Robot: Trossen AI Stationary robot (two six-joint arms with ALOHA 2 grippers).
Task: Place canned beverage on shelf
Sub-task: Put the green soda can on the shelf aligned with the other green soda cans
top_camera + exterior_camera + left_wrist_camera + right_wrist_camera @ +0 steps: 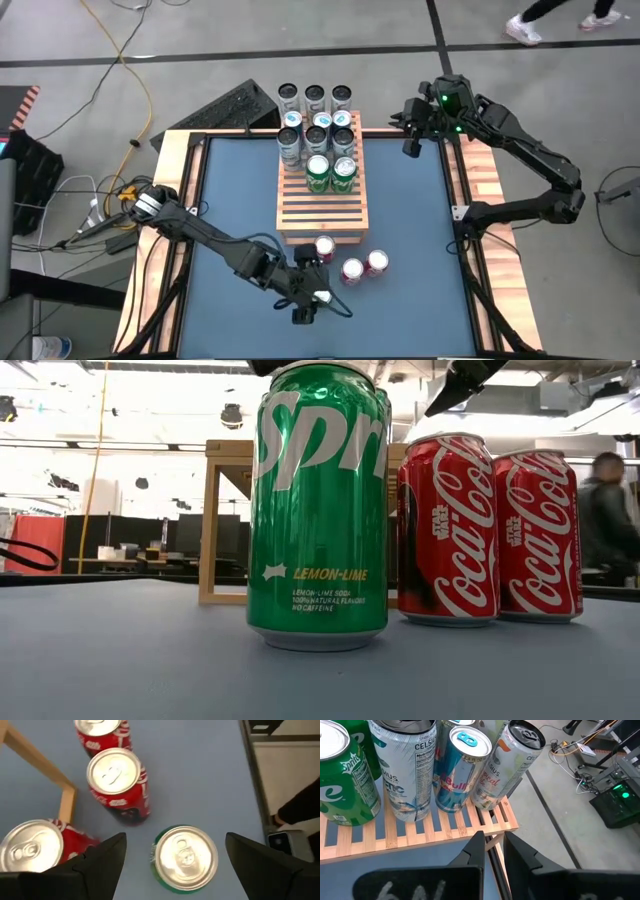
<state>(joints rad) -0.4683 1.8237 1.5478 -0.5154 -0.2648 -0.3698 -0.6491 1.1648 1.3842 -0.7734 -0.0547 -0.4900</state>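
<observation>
High view: the left gripper point(308, 302) sits near the table's front edge, just in front of the shelf point(322, 200), its fingers point(95, 862) spread wide above an upright green Sprite can point(184, 857) without touching it. In the low view that green can point(318, 510) stands on the blue table point(410, 240) closest to the camera, upright and free. Three red Coca-Cola cans point(351, 264) stand close by, between the green can and the shelf's near end; one point(30, 847) is just below a left finger, crowding that side. The shelf runs down the middle of the table, its far half packed with cans: tall silver and blue ones point(316, 128) at the far end, then two green Sprite cans point(331, 173); the near slats are bare. The right gripper point(410, 135) hangs by the shelf's far right corner, fingers point(475, 851) nearly together and holding nothing. A person point(605, 510) shows in the room behind.
</observation>
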